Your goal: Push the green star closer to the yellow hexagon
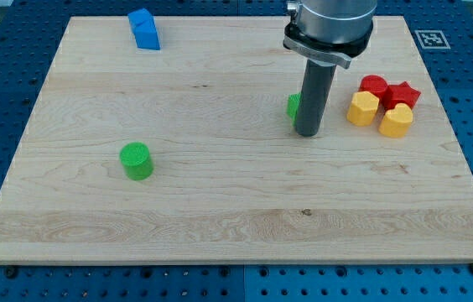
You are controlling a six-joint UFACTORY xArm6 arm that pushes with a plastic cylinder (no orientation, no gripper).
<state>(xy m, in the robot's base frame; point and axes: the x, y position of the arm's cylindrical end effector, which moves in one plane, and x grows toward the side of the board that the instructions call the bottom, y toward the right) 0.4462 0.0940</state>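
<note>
One green star [292,106] sits mostly hidden behind my tip [307,133], which grasps nothing, so next I push it rightward toward the yellow hexagon [363,108].

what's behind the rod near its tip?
A green block shows as a sliver at the rod's left edge, just above my tip. The rod covers the rest, so its shape and contact can't be confirmed.
</note>
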